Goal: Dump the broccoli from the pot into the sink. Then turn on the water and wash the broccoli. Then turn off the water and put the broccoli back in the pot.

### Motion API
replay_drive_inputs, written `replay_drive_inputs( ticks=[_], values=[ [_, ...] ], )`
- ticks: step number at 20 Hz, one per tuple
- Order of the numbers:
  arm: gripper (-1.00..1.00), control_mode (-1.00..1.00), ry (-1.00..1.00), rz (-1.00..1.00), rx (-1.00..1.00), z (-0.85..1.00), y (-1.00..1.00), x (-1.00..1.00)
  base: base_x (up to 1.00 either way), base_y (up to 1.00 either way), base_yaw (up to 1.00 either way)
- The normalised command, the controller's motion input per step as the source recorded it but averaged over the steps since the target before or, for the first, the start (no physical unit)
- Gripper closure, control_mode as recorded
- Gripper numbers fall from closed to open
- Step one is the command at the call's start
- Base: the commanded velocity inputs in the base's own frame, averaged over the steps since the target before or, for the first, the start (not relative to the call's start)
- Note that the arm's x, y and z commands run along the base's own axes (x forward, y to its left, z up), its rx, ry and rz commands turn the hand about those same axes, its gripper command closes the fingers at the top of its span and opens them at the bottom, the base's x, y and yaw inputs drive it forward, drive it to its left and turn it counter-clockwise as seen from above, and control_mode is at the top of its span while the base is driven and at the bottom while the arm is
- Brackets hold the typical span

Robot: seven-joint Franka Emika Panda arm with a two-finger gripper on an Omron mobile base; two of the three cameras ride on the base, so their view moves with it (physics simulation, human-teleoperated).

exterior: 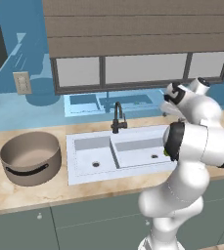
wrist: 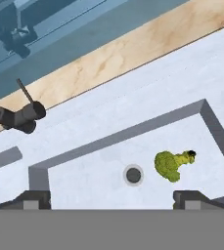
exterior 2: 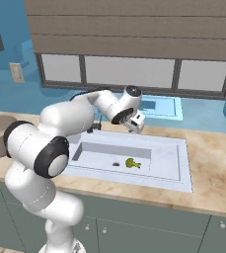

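Pincer is spread wide with nothing in it, hanging over the right basin of the sink. Broccoli lies on the basin floor just right of the round drain, long axis running across the hand view, stem toward the right. Black faucet stands behind the divider. The pot sits upright on the surface at the left base view's left.
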Motion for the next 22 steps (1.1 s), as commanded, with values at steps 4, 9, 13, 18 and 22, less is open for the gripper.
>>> replay_drive_inputs(
  ticks=[4,9,13,18,22],
  values=[
    [-1.0,-1.0,0.25,-0.04,-0.1,0.06,0.0,-0.21,0.0,0.0,0.0],
    [-1.0,-1.0,0.13,0.0,-0.07,-0.21,-0.03,-0.27,0.0,0.0,0.0],
    [-1.0,-1.0,0.02,0.0,-0.05,-0.35,-0.08,-0.18,0.0,0.0,0.0],
    [-1.0,-1.0,0.0,0.0,-0.05,-0.41,-0.07,-0.17,0.0,0.0,0.0],
    [-1.0,-1.0,0.0,0.02,-0.05,-0.41,-0.04,-0.04,0.0,0.0,0.0]
  ],
)
